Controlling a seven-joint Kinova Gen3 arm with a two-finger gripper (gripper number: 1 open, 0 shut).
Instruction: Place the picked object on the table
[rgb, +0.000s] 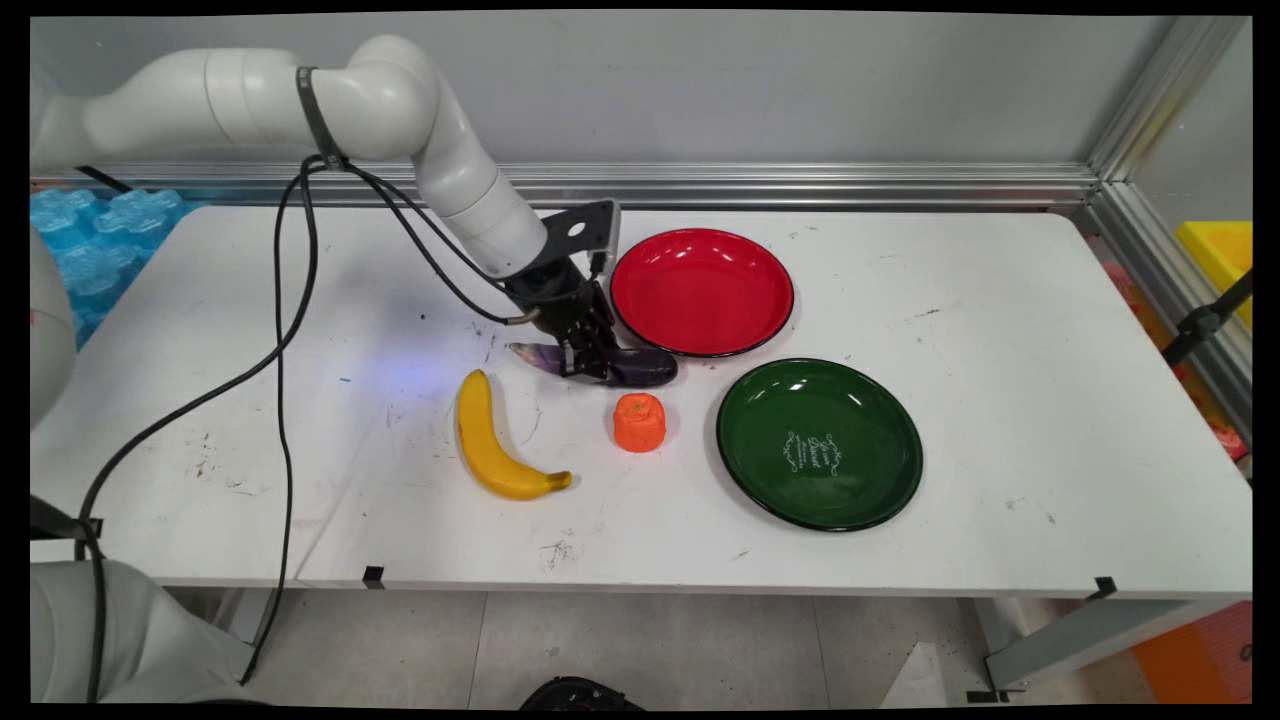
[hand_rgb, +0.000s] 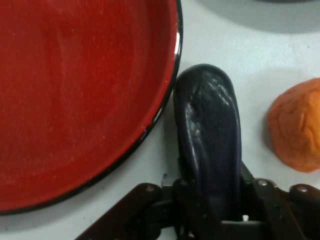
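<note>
A dark purple eggplant (rgb: 640, 366) lies on the white table beside the near rim of the red plate (rgb: 701, 290). My gripper (rgb: 585, 362) is down at table level and shut on the eggplant's middle. In the hand view the eggplant (hand_rgb: 210, 145) runs up between my two fingers (hand_rgb: 186, 192), its rounded end next to the red plate's black rim (hand_rgb: 165, 100). An orange fruit (rgb: 639, 421) sits just in front of the eggplant and shows in the hand view as the orange fruit (hand_rgb: 296, 125) at the right edge.
A yellow banana (rgb: 492, 440) lies left of the orange fruit. A green plate (rgb: 819, 443) sits to the right, below the red plate. Black cables (rgb: 285, 360) hang from the arm over the table's left side. A metal rail runs along the back edge.
</note>
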